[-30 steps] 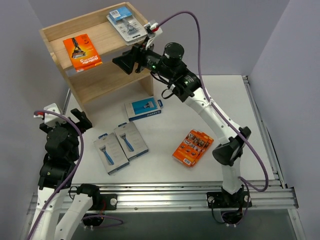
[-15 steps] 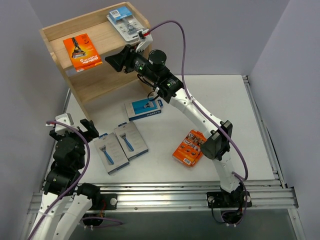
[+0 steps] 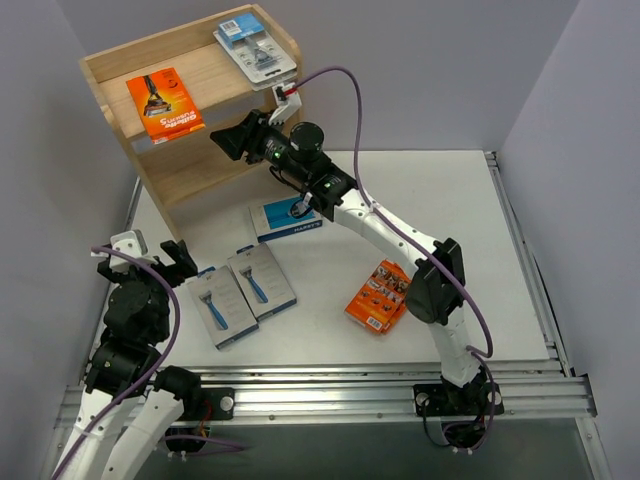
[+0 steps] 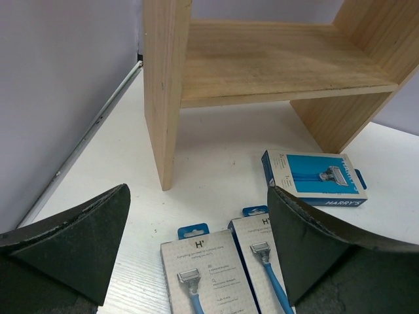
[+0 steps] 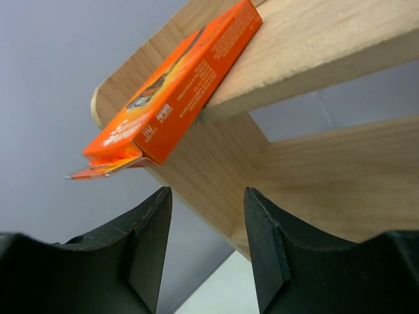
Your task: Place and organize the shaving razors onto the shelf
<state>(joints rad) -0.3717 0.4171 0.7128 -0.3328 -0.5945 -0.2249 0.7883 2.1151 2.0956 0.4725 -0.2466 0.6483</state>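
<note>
- Left claw (image 4: 198,195) spread wide, nothing between the fingers; well above the near-left part of the table (image 3: 480,220), pointed toward the shelf (image 3: 215,70)
- Right claw (image 5: 208,196) partly open, fingers apart with only air between them, gripping nothing; raised in front of the shelf, just below the front edge of the top board, facing the lower tier
- On the shelf top: one orange pack (image 3: 165,105) at the left, tilted, its near end jutting past the front rim, above the right claw and not touching it; clear blister pack (image 3: 255,45) with blue header at the right rear corner, well apart from the orange pack
- On the table, flat: a grey-and-blue pack (image 3: 222,309) and a second grey-and-blue pack (image 3: 262,281) side by side, edges touching, just ahead of the left claw; a blue box (image 3: 288,218) near the shelf's right side panel, partly hidden by the right arm in the top view
- Further right, beside the right arm's elbow: loose orange packs (image 3: 385,295) bunched together; count hard to tell
</note>
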